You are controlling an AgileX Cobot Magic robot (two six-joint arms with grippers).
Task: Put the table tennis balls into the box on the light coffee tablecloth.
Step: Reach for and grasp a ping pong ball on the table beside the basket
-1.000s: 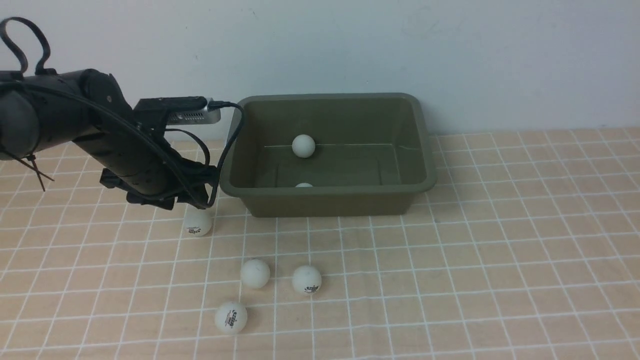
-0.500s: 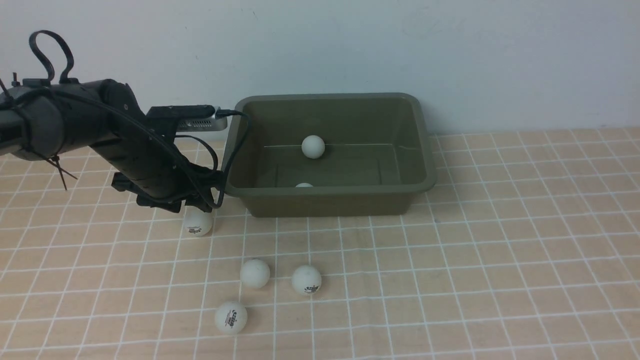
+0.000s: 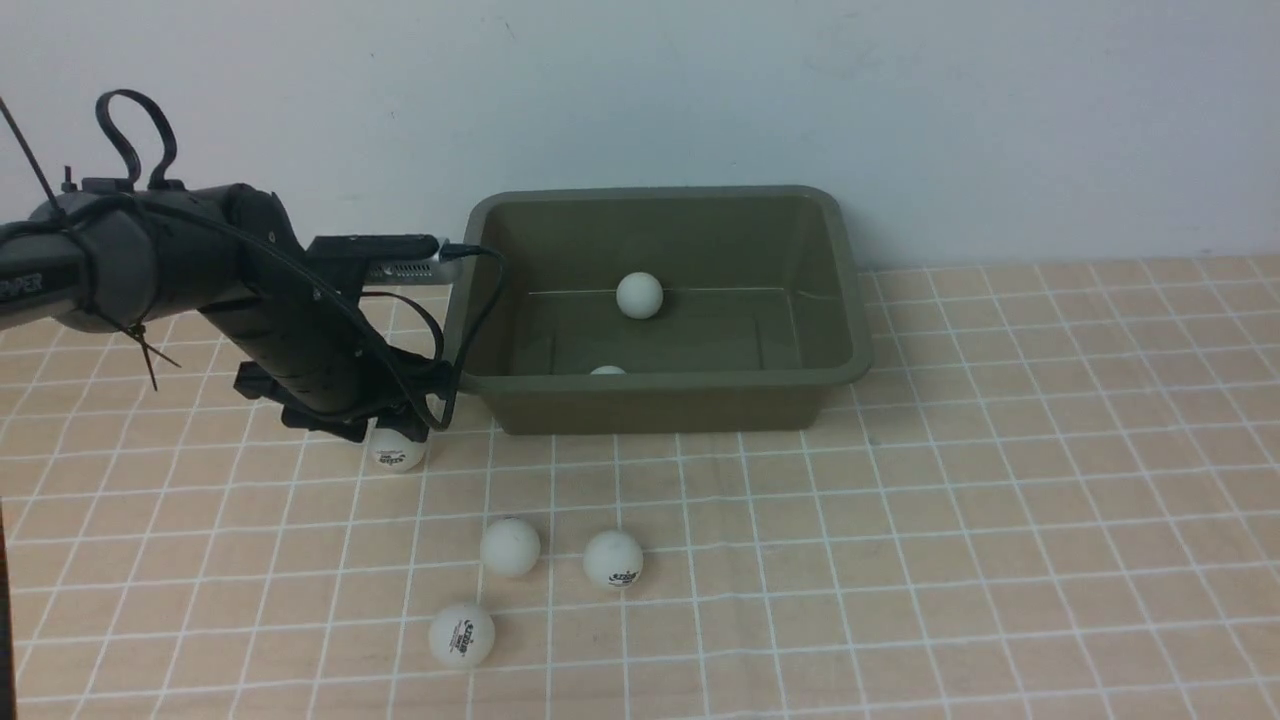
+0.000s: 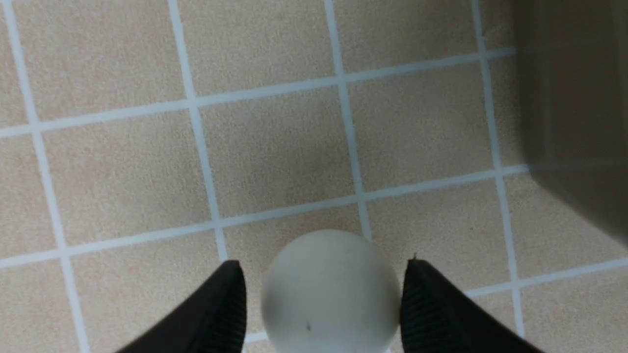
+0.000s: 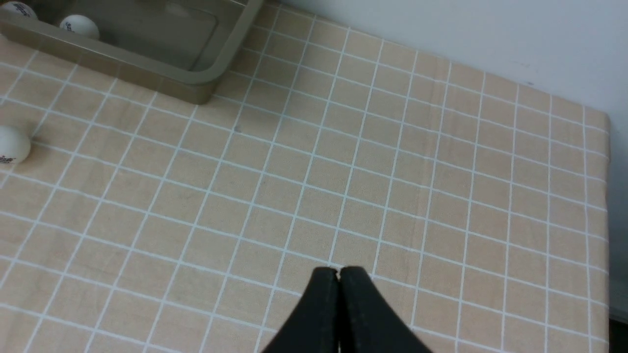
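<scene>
The olive-green box (image 3: 845, 365) stands at the back middle of the light coffee tablecloth (image 3: 1000, 500). Two table tennis balls lie inside it, one by the far wall (image 3: 639, 295) and one behind the near wall (image 3: 607, 370). Several more lie on the cloth in front. My left gripper (image 4: 324, 264) is open and low over the ball nearest the box's front left corner (image 3: 398, 450). Its fingers (image 4: 223, 309) flank that ball (image 4: 331, 294), which rests on the cloth. My right gripper (image 5: 338, 270) is shut and empty above bare cloth to the right, out of the front view.
Three balls sit in a loose group nearer the front: (image 3: 510, 546), (image 3: 613, 559), (image 3: 462, 634). The box's left wall (image 3: 465, 330) is close beside the left wrist and its cable. The cloth's right edge (image 5: 608, 196) shows in the right wrist view.
My left arm has shifted right and come down closer over the ball by the box. The ball at the box's far wall has rolled to the right. The right gripper is unchanged.
</scene>
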